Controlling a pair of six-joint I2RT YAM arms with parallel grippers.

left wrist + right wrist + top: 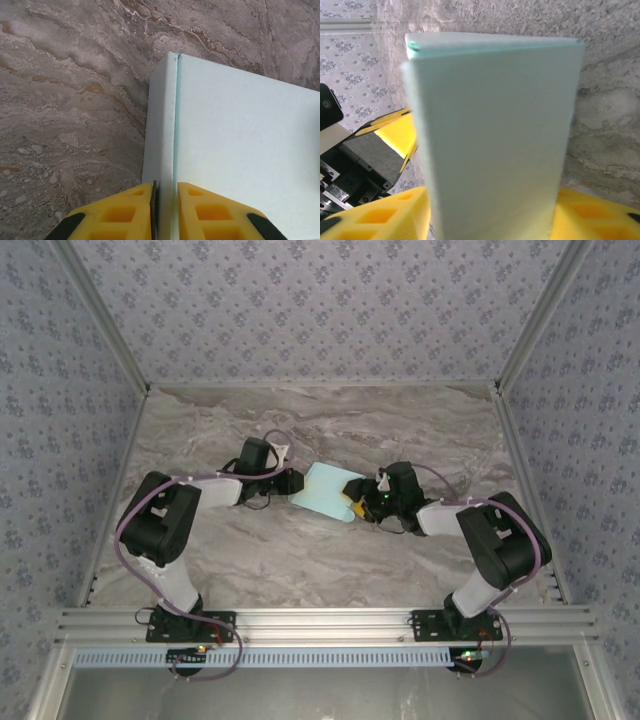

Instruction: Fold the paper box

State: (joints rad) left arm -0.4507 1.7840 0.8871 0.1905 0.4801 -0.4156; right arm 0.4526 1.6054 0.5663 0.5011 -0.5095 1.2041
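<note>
L claw nipped narrow on a side-wall edge of the paper box. R claw grips the opp end, mint card betw its yellow fingers. Box sits betw both claws, mid marble table, an end flap still open.

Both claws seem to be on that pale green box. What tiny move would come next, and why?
Probably the left gripper squeezes the narrow side panel flush against the paper box. Its fingers pinch that strip, a seam shows beside it, and the right gripper grips the box from the other end, steadying it.
</note>
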